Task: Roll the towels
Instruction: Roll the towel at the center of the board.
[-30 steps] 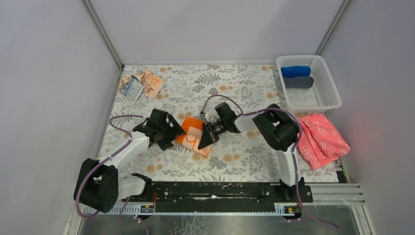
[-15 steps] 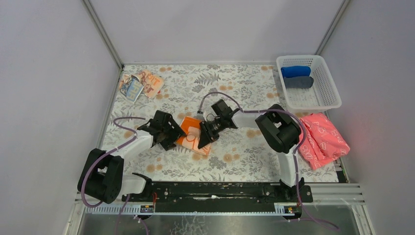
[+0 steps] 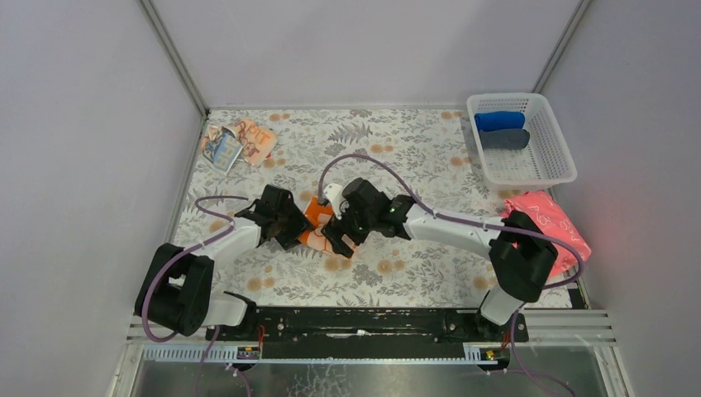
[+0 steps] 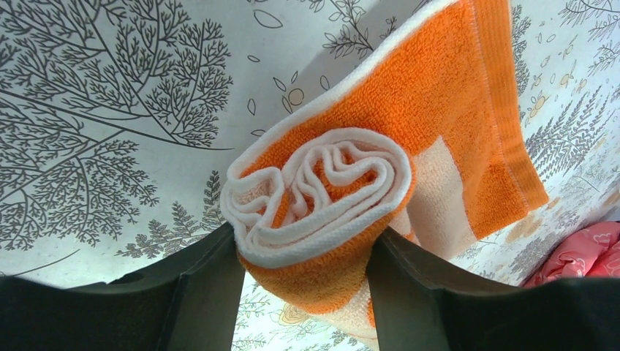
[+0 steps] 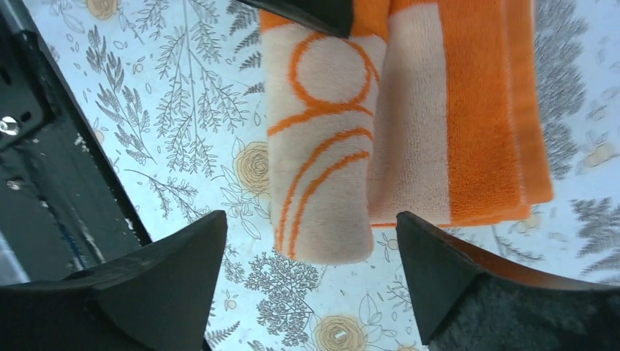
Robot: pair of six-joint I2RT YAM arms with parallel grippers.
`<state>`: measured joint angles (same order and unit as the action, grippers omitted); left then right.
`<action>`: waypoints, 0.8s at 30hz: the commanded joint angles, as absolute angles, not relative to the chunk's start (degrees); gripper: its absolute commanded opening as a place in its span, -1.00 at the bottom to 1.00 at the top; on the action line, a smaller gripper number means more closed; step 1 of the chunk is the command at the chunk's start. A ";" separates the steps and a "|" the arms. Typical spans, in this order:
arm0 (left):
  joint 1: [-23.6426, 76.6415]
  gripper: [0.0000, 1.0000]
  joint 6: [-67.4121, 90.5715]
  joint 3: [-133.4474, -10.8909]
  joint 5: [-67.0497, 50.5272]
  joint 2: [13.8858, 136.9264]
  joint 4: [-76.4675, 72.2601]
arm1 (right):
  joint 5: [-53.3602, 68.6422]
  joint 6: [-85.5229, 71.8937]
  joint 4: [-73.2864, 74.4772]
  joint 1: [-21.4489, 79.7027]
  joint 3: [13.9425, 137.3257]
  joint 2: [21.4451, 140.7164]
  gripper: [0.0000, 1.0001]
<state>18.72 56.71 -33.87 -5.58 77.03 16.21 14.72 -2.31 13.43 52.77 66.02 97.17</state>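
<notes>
Orange towel (image 4: 322,197), part-rolled on bench (image 4: 110,110): left fingers (image 4: 197,300) pinch the coil, probably holding it tight; right fingers (image 5: 157,285) spread, released, over the coil's other end.

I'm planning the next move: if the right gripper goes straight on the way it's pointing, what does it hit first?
Most likely the orange towel: its rolled end lies straight ahead of the open right gripper, in line with the gap between its fingers. Depth is unclear, so I can't say how soon.

Orange towel (image 3: 317,215) largely beneath left claw (image 3: 296,227), right claw (image 3: 337,238)
</notes>
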 commanded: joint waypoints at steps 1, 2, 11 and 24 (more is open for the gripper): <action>18.94 0.08 53.75 -31.82 -2.34 79.72 23.28 | -0.42 7.64 10.99 59.86 64.52 92.20 0.86; 18.92 0.08 53.67 -31.90 -2.42 79.90 23.33 | -2.05 9.13 10.20 61.40 64.21 92.17 0.87; 18.90 0.08 53.33 -32.26 -2.78 80.19 23.73 | -9.65 15.03 6.32 67.31 62.91 98.84 0.74; 18.94 0.08 52.37 -33.23 -2.16 80.71 24.17 | -12.73 16.04 9.47 67.41 62.67 108.31 0.40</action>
